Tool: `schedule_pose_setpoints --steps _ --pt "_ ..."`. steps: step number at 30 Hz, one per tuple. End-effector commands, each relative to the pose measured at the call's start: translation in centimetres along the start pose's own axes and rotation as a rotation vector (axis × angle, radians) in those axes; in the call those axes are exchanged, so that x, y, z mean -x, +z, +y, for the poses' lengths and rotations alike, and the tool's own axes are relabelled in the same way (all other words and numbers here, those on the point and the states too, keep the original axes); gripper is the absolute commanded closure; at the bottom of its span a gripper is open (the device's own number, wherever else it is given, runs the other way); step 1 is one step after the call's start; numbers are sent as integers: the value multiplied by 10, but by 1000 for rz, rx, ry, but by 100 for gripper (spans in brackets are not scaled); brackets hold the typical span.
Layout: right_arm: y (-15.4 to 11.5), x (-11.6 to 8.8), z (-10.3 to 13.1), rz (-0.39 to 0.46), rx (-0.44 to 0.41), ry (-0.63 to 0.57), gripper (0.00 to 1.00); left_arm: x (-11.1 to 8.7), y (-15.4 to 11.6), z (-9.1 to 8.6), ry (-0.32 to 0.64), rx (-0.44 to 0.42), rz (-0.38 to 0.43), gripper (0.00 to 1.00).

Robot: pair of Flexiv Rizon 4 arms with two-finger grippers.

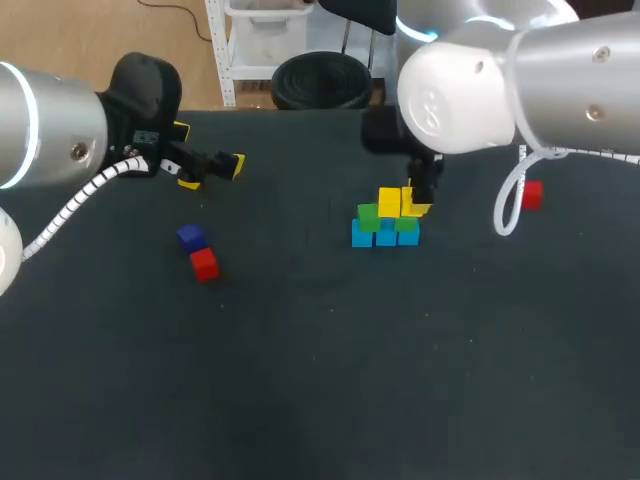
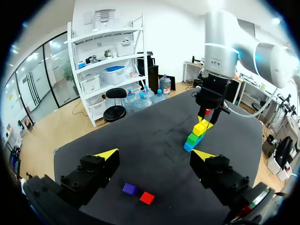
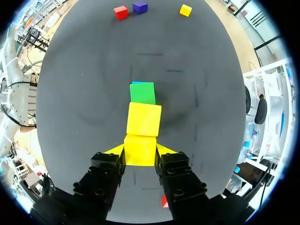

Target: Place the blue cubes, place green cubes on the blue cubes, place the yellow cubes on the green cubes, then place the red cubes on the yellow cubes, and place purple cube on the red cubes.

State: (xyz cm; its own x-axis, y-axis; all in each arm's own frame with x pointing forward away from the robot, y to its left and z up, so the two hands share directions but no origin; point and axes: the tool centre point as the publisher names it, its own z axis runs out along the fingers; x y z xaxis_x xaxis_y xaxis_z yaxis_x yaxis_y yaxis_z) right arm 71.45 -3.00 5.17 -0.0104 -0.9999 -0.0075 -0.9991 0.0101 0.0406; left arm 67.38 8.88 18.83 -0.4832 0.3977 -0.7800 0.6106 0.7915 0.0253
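A yellow cube [image 3: 139, 151] is clamped in the right hand [image 3: 139, 150], just beside the placed yellow cube [image 1: 389, 201] and above a green cube [image 1: 406, 226], right of centre frame. The left hand [image 2: 154, 154], fingers apart, is seen upper left, nearer the purple cube [image 1: 190, 237].

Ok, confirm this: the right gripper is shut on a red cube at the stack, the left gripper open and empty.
Not red: the right wrist view shows the right gripper shut on a yellow cube. The rest stands: it is at the stack, and the left gripper is open and empty.
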Motion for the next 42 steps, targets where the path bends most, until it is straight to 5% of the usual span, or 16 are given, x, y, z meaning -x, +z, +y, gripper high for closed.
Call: schedule_pose_setpoints --steps 1,15,18,22,24,35,42 --pt "2 1 -3 0 5 -1 100 0 1 0 -1 1 -2 0" --pt "4 3 -5 -6 10 -8 91 0 1 0 -1 1 -2 0" --pt "5 4 -4 -7 13 -11 70 0 1 0 -1 1 -2 0" --pt "5 4 -4 -11 15 -11 54 0 1 0 -1 1 -2 0" --pt "5 3 -4 -15 16 -12 0 0 1 0 -1 1 -2 0" --pt "-1 -3 2 -32 27 -5 0 0 1 0 -1 1 -2 0" --pt "-42 -22 17 -137 -35 30 0 0 1 0 -1 1 -2 0"
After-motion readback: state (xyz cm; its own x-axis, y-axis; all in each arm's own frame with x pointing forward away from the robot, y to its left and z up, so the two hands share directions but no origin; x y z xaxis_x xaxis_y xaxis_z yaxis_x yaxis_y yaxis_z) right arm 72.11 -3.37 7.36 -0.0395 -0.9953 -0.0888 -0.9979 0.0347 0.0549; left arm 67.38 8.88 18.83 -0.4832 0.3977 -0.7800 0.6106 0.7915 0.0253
